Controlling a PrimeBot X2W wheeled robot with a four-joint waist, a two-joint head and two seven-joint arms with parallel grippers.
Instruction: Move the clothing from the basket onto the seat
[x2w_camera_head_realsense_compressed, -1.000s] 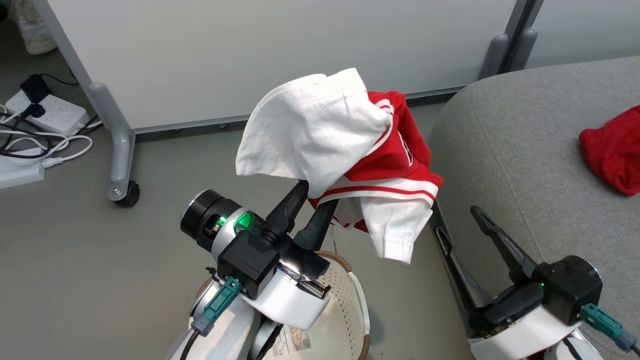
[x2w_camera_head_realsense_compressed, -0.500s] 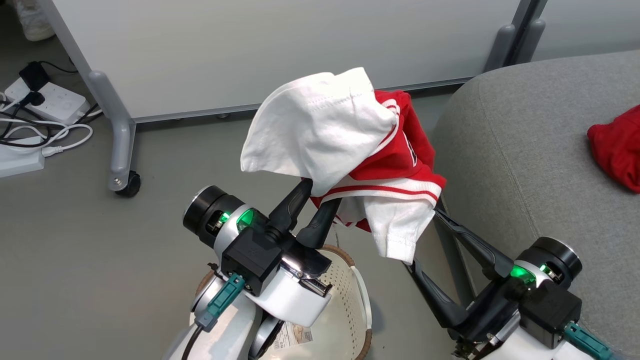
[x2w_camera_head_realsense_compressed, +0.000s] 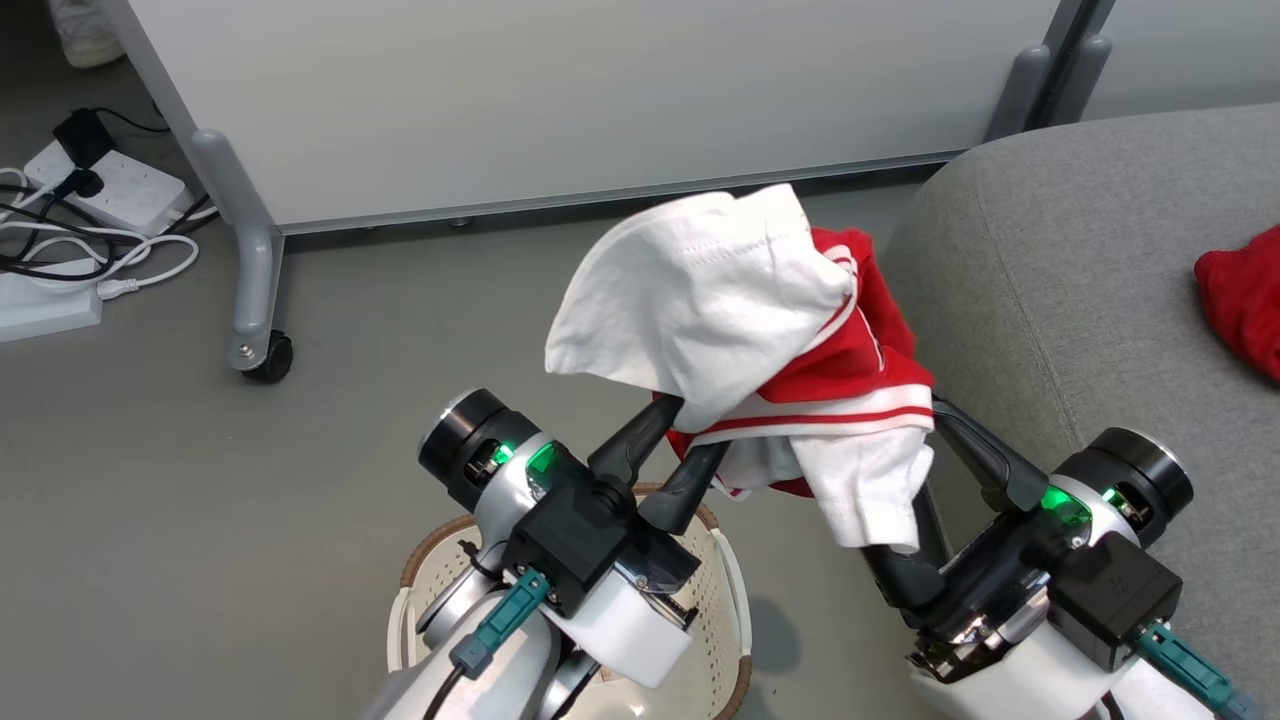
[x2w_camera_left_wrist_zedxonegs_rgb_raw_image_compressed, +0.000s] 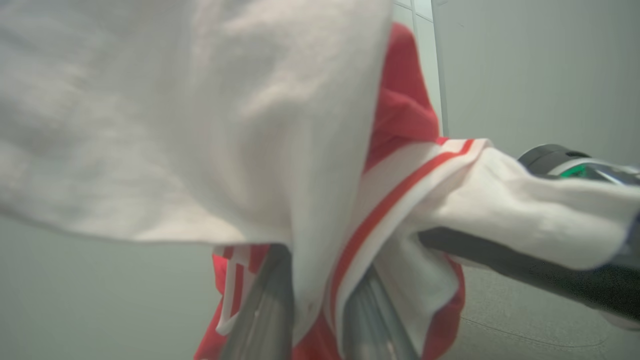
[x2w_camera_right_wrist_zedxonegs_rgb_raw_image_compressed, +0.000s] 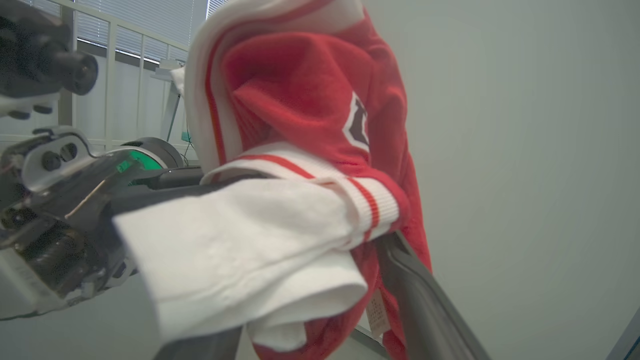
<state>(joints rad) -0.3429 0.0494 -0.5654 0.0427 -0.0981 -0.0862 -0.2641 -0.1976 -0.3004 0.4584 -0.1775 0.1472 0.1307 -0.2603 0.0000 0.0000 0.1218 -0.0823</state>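
Clothing, red-and-white striped piece (x2w_camera_head_realsense_compressed: 720, 300): raised clear of basket (x2w_camera_head_realsense_compressed: 727, 590), bunched and draped over left gripper (x2w_camera_head_realsense_compressed: 692, 432), above bare floor (x2w_camera_head_realsense_compressed: 300, 520) between basket and seat (x2w_camera_head_realsense_compressed: 1050, 280), resting on neither. Left gripper: nearly closed, pinching a fold of striped piece between both fingers; same pinch plain in left wrist view. Right gripper (x2w_camera_head_realsense_compressed: 910, 475): spread wide, gripping nothing, one finger either side of hanging white sleeve (x2w_camera_right_wrist_zedxonegs_rgb_raw_image_compressed: 240, 235); sleeve draped against lower finger in right wrist view. Clothing, plain red piece (x2w_camera_head_realsense_compressed: 1245, 300): lying crumpled on seat, at right edge of head view. Behind: pale wheeled partition (x2w_camera_head_realsense_compressed: 600, 90); power strip (x2w_camera_head_realsense_compressed: 120, 185) and cables (x2w_camera_head_realsense_compressed: 60, 250) on floor at left.
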